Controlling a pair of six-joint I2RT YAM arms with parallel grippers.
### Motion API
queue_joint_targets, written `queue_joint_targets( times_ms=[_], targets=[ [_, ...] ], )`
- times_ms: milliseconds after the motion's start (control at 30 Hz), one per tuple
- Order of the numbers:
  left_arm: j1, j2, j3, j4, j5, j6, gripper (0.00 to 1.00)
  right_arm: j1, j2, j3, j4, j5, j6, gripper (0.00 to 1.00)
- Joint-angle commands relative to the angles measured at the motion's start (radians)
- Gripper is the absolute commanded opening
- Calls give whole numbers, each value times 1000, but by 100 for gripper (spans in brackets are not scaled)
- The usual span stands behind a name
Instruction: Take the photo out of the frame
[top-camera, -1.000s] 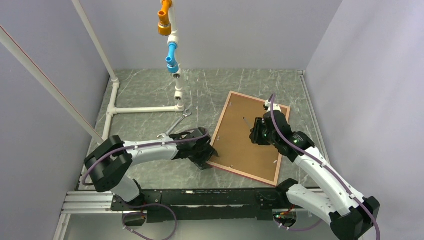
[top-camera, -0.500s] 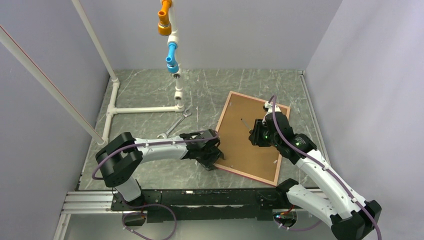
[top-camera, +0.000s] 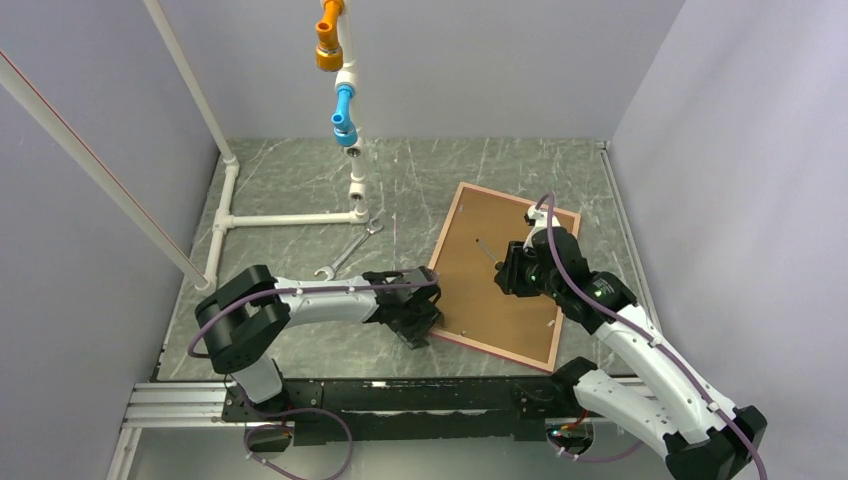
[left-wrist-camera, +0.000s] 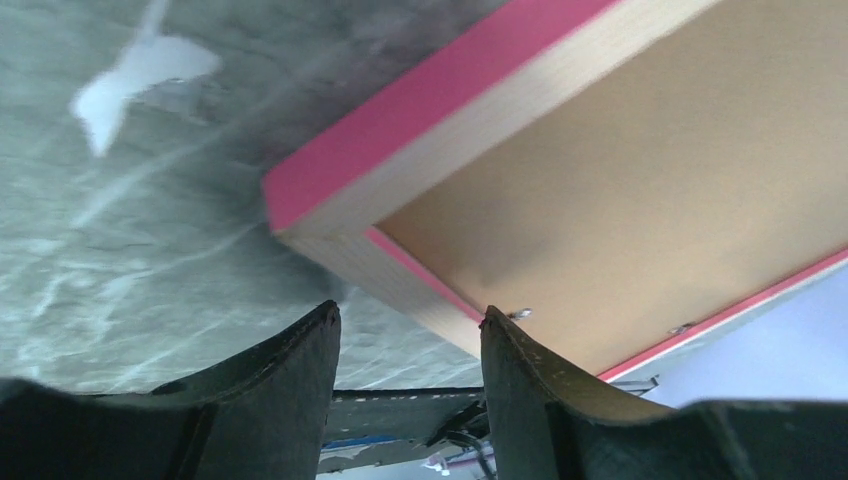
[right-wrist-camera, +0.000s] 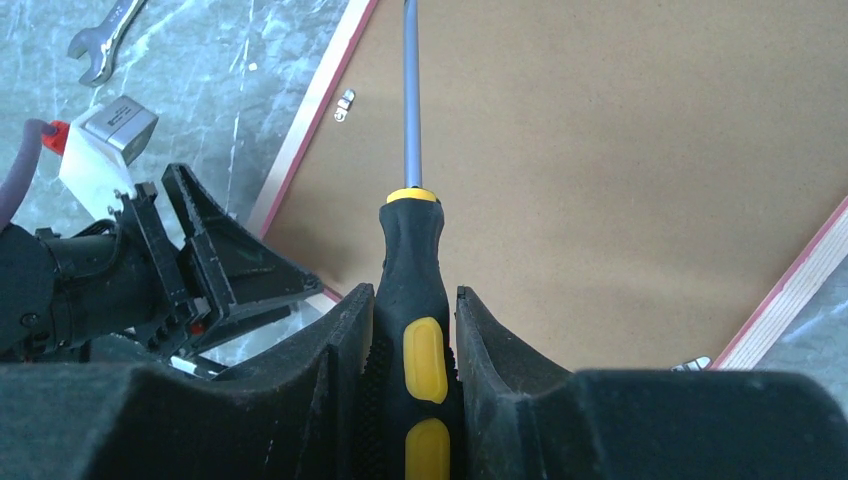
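Note:
The pink-red frame (top-camera: 446, 243) lies face down on the table with its brown backing board (top-camera: 505, 300) up. The photo is hidden under the board. My left gripper (top-camera: 424, 324) is open at the frame's near left corner. In the left wrist view its fingers (left-wrist-camera: 300, 350) stand just beside the pink edge (left-wrist-camera: 420, 100), and nothing is held. My right gripper (top-camera: 507, 270) is shut on a black and yellow screwdriver (right-wrist-camera: 415, 260), above the board's middle. The steel shaft (right-wrist-camera: 410, 90) points toward the frame's left edge.
A small metal clip (right-wrist-camera: 345, 103) sits on the board by the left edge, and another (right-wrist-camera: 693, 362) by the right edge. A wrench (top-camera: 348, 250) lies left of the frame. A white pipe structure (top-camera: 290, 218) with orange and blue fittings stands at the back left.
My left arm has lowered its gripper a little against the frame's near corner. My right gripper has drawn slightly nearer with the screwdriver. The frame has barely moved.

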Motion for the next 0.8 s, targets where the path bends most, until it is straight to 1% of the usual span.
queue_joint_targets(
  times_ms=[0, 100, 167, 267, 367, 467, 567, 600, 700, 767],
  targets=[
    [2, 40, 94, -406, -88, -313, 58, 10, -27, 9, 56, -2, -12, 0],
    [6, 68, 106, -407, -85, -313, 57, 15, -39, 11, 51, 3, -10, 0],
    [5, 90, 132, -446, -92, -313, 55, 20, -46, 11, 49, 7, -9, 0],
    [7, 120, 159, -526, -114, -318, 51, 25, -52, 11, 47, 13, -6, 0],
    [8, 151, 173, -569, -118, -315, 46, 30, -50, 9, 49, 15, -6, 0],
    [7, 178, 188, -607, -139, -304, 37, 33, -50, 11, 47, 17, -6, 0],
    [9, 192, 202, -631, -192, -280, 31, 36, -53, 11, 45, 22, -4, 0],
    [12, 197, 206, -631, -213, -259, 29, 37, -53, 11, 44, 22, -3, 0],
    [34, 221, 233, -624, -276, -158, 16, 39, -56, 11, 42, 30, -1, 0],
    [50, 239, 263, -621, -334, -68, 12, 40, -57, 11, 41, 29, -1, 0]
  ],
)
